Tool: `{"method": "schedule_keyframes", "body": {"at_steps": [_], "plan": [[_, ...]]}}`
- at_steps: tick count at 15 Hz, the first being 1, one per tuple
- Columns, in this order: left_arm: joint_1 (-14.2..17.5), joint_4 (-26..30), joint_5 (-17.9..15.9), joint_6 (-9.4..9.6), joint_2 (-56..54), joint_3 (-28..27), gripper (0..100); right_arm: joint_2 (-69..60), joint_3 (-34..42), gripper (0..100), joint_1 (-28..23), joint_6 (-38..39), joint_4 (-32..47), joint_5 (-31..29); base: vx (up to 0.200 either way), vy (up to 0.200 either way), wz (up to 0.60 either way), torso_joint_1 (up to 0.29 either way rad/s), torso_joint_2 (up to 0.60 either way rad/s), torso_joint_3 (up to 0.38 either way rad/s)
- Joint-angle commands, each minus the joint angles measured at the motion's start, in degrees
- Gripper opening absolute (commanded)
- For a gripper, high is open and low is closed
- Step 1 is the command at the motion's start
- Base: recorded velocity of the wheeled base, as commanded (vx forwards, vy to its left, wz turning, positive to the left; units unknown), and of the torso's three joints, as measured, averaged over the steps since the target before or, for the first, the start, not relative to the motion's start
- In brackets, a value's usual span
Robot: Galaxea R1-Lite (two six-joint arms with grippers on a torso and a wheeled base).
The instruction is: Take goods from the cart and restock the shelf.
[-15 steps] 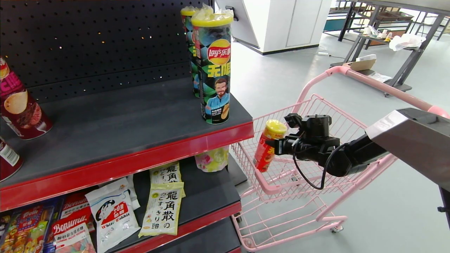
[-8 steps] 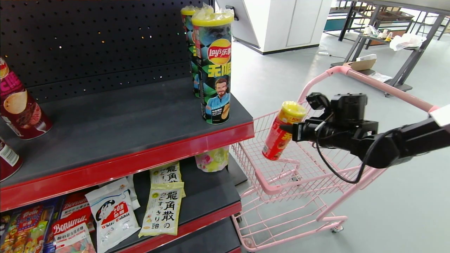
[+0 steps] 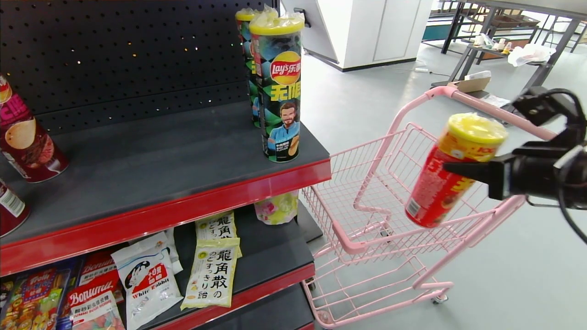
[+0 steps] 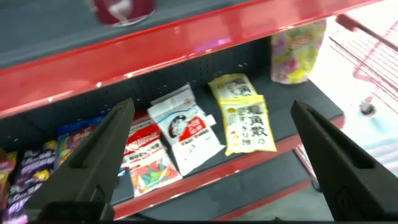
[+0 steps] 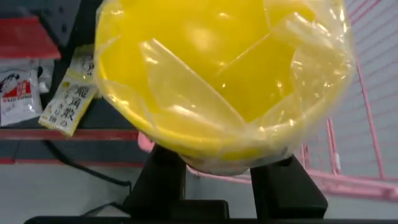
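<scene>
Black-and-red metal shelf (image 3: 160, 156), tall green chip tubes (image 3: 279, 91) at upper board's front right corner. Pink wire cart (image 3: 340, 236) beside shelf's right end. Red cylindrical chip can with yellow lid (image 3: 433, 192) tilted in air over cart basket, right gripper (image 3: 454, 168) clamped on it. Left gripper (image 4: 211, 168) fingers spread apart.

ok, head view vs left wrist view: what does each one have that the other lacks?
Head view adds: the right claw gripping a tilted red chip can, plus tall chip cans standing at the end of the top shelf. Left wrist view adds: the left claw, open, in front of the lower shelf. Shared: the red shelf edge, the white candy bag and yellow sachets lying on that lower shelf, and part of the pink cart.
</scene>
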Motion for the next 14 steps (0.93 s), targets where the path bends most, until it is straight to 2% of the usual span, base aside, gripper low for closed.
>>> {"method": "schedule_keyframes", "body": {"at_steps": [1, 4, 8, 9, 12, 14], "plan": [[-0.61, -0.10, -0.75, 0.45, 4.91, -1.50, 100, -18.30, 4.75, 0, -0.43, -1.75, 8.20, -1.26, 0.000, 0.000, 0.00, 0.000, 0.00, 0.000], [-0.61, -0.19, -0.75, 0.81, 5.70, -1.59, 100, -24.54, 10.90, 0, -0.08, -1.93, 8.03, -1.44, 0.000, 0.000, 0.00, 0.000, 0.00, 0.000], [-0.61, -0.19, -0.75, 1.16, 5.70, -1.68, 100, -25.07, 10.81, 0, 3.44, -2.01, 8.03, -0.82, 0.000, 0.000, 0.00, 0.000, 0.00, 0.000], [-0.61, -0.10, -0.75, 2.12, 5.70, -1.50, 100, -24.28, 10.28, 0, 4.49, -2.01, 7.76, -1.09, 0.000, 0.000, 0.00, 0.000, 0.00, 0.000], [-0.61, -0.19, -0.75, 3.44, 5.79, -1.50, 100, -24.19, 11.07, 0, 4.49, -2.10, 7.76, -1.18, 0.000, 0.000, 0.00, 0.000, 0.00, 0.000], [-0.61, -0.19, -0.75, 4.15, 5.88, -1.59, 100, -24.01, 11.16, 0, 4.49, -2.10, 7.85, -1.09, 0.000, 0.000, 0.00, 0.088, -0.29, -0.183]]}}
